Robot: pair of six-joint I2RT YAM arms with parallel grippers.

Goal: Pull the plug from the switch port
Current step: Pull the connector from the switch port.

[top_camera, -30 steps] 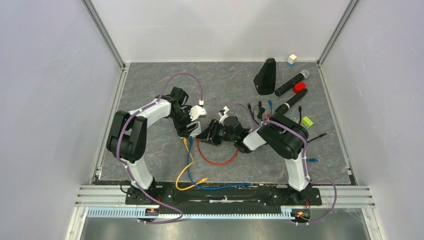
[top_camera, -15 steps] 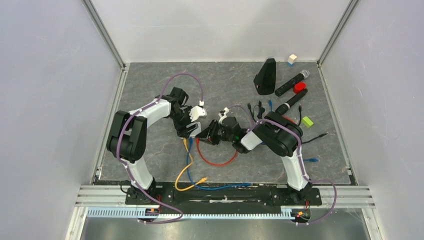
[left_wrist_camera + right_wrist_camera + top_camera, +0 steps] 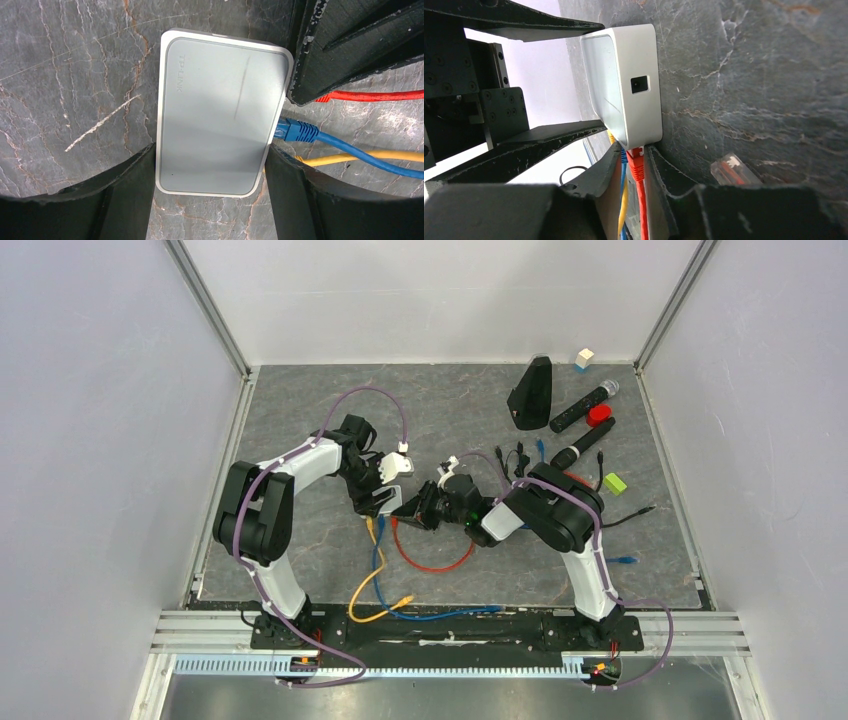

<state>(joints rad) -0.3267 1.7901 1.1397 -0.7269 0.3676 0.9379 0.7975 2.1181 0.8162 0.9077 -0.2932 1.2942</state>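
Observation:
The white switch [image 3: 220, 115] lies flat on the grey mat, with my left gripper [image 3: 210, 157] shut on its two long sides. A red plug [image 3: 636, 162] sits in the switch's port face, beside a blue plug [image 3: 297, 131] and a yellow cable [image 3: 350, 159]. My right gripper [image 3: 634, 152] is shut on the red plug, one finger on each side of it, right up against the switch [image 3: 624, 85]. From above, the switch [image 3: 390, 497] is mostly hidden between the left gripper [image 3: 383, 492] and the right gripper [image 3: 415, 508].
The red cable [image 3: 435, 558] loops toward the front, with yellow [image 3: 370, 590] and blue [image 3: 440, 615] cables running to the near edge. A clear loose plug [image 3: 734, 170] lies beside my right fingers. At the back right are a black wedge [image 3: 530, 392], microphones [image 3: 583, 405], a green block [image 3: 614, 483].
My right gripper has narrowed its jaws onto the red plug. The left gripper and the switch have not moved.

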